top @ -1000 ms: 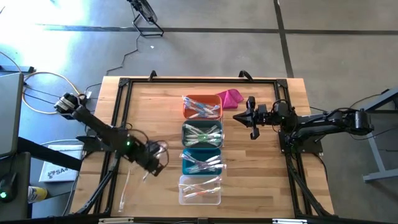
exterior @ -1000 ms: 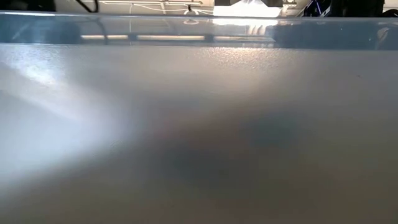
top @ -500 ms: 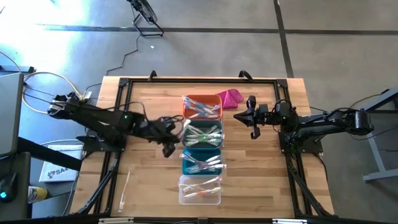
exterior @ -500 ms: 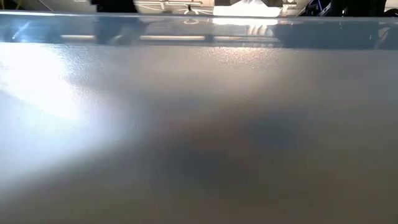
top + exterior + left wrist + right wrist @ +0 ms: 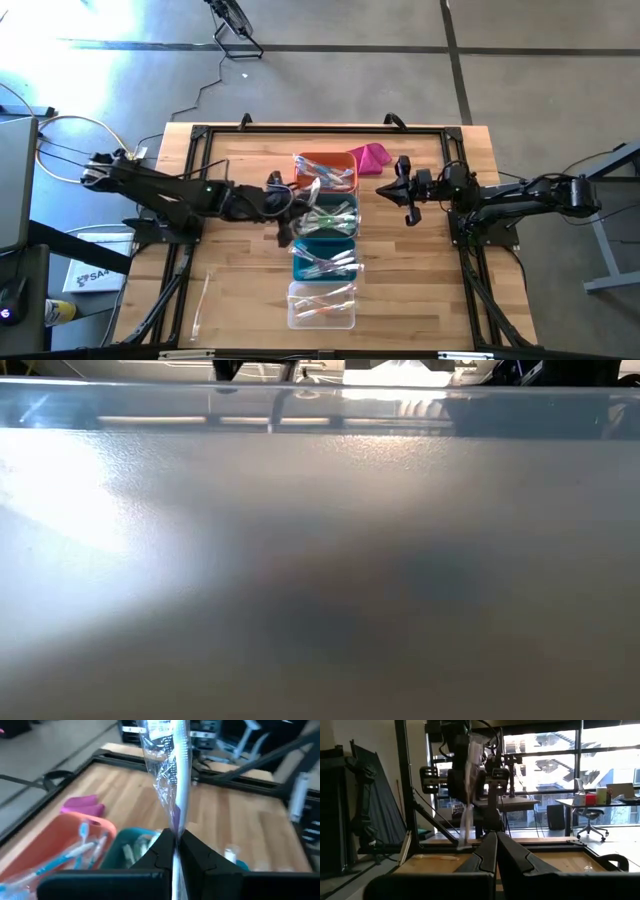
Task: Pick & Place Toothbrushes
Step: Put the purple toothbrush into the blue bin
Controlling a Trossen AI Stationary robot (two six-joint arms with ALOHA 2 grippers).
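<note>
L fingers (image 5: pixel 175 851) clamped on a wrapped toothbrush (image 5: pixel 172 775), pinched low w/ most of it sticking up past the tips, over the row of bins btwn orange and teal. Risk: wrapper is slick & grip is thin, so it could slip or swing and drop outside the bin, or snag other brushes.

R fingers (image 5: pixel 496 851) pressed together, empty, waiting beside the orange bin.

Bins in a row: orange bin (image 5: pixel 325 160), two teal bins (image 5: pixel 324 262), clear bin (image 5: pixel 321 306), each w/ several brushes. One loose toothbrush (image 5: pixel 200 305) lies on the table (image 5: pixel 420 290) at its L side.
</note>
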